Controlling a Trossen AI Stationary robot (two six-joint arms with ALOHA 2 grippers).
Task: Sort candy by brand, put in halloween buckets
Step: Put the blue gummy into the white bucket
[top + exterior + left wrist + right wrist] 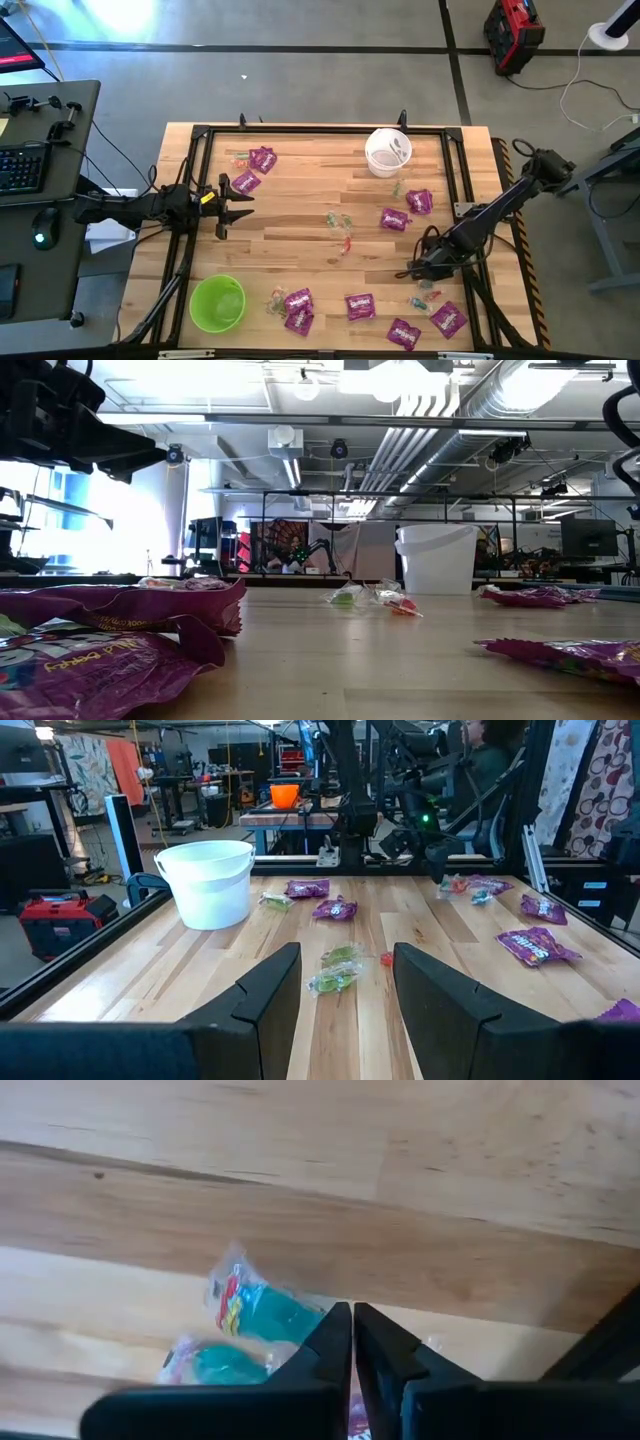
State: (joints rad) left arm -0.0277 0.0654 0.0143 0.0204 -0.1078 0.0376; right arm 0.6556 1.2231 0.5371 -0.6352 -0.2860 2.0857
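Holding a wrapped sweet: white bucket [388, 152] | green bucket [217, 302] looks empty | left jaws parted | right jaws closed, grip unclear

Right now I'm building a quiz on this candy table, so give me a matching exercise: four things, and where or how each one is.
Things:
1. white bucket
2. green bucket
3. left gripper
4. right gripper

Places or states:
A. fingers shut, down at small clear-wrapped sweets
B. table's near left corner
C. fingers apart, above the table's left side
D. table's far edge

Pairs: 1-D, 2-B, 3-C, 4-A
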